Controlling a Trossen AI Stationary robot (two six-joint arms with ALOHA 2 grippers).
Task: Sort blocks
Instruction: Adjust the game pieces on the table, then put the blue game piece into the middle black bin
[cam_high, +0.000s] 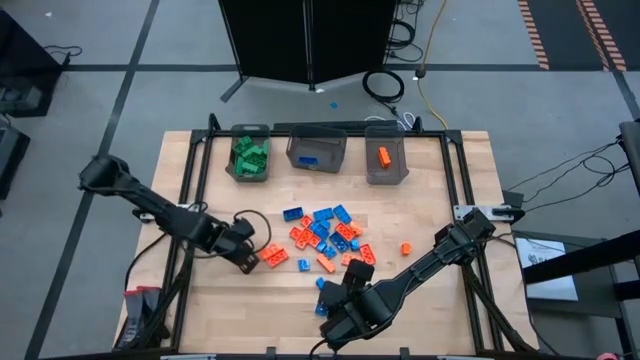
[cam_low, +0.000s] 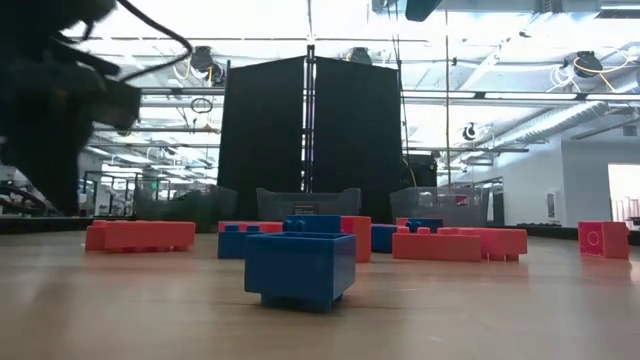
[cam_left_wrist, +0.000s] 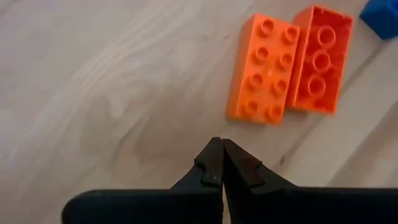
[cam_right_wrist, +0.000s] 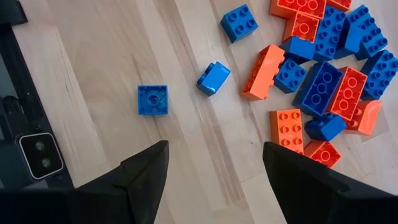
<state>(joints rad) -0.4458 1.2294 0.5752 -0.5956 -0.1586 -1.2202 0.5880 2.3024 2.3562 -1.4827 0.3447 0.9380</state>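
High view: wooden surface (cam_high: 200, 300) carrying the blocks (cam_high: 325, 235), blue and orange-red, scattered mid-table. Three grey bins along the far edge: green bricks in the left bin (cam_high: 249, 152), a blue one in the middle bin (cam_high: 316, 152), an orange one in the right bin (cam_high: 386, 155).

Left pincer (cam_high: 248, 263) low over the surface, just beside an orange-red pair (cam_high: 272, 255), on the side away from the pile. Left wrist view: left pincer (cam_left_wrist: 222, 163) with fingers pressed together, holding nothing; ahead of the tips and clear of them, two long orange bricks (cam_left_wrist: 287, 62) lying side by side and touching, one studs-up, the other showing its hollow underside. Corner of a blue brick (cam_left_wrist: 382, 15) farther off.

Right pincer (cam_high: 352, 275) at the near side of the pile. Right wrist view: right pincer (cam_right_wrist: 214, 162) spread wide, empty, hanging above bare wood. Ahead of the gap, a small blue square brick (cam_right_wrist: 153, 99) lying alone, underside up; near it a tilted blue brick (cam_right_wrist: 214, 78); farther on, another blue brick (cam_right_wrist: 240, 23) studs-up. Off to one side of the pincer, the dense blue and orange-red cluster (cam_right_wrist: 323, 74).

Low view: blue brick (cam_low: 300, 268) nearest the lens, orange-red and blue bricks in a row behind it, bins farther back against a dark panel (cam_low: 310, 135). Blurred dark arm (cam_low: 55, 100) at the upper corner.
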